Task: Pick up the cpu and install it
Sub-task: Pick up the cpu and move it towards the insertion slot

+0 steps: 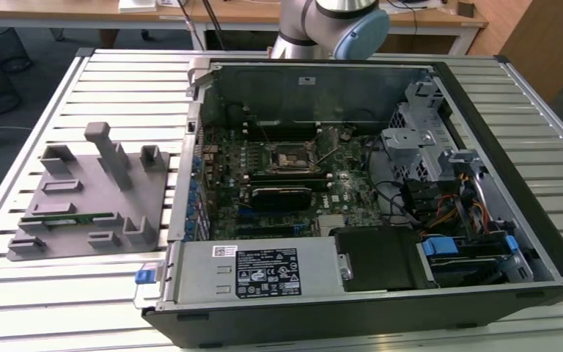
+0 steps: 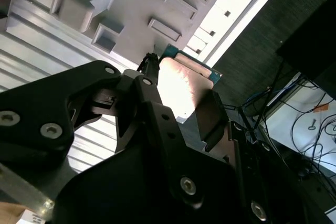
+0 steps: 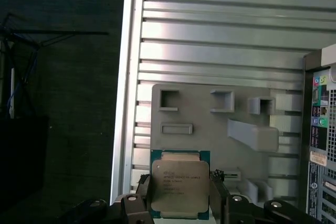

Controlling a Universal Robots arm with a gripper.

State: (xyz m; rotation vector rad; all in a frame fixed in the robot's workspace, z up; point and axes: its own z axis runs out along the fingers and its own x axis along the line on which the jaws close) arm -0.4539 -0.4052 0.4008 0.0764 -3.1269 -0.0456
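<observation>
The cpu point(image 3: 180, 184) is a flat square chip with a silver metal top and a thin green edge. My gripper point(image 3: 180, 199) is shut on it, with one black finger point(image 3: 145, 195) on each side. In the second wrist view the cpu point(image 2: 184, 85) shines between the same fingers point(image 2: 152, 95) of the gripper point(image 2: 181, 106). It hangs well above the grey holder plate point(image 3: 205, 129). In the exterior view the open computer case point(image 1: 360, 191) shows the motherboard with its square cpu socket point(image 1: 289, 158) open near the middle.
The grey holder plate point(image 1: 86, 198) sits on the slatted metal table point(image 1: 67, 286) at the exterior view's left of the case, with a green memory stick point(image 1: 67, 218) in it. The arm's base point(image 1: 325, 26) stands behind the case. A drive cage and cables point(image 1: 448, 198) fill the case's right side.
</observation>
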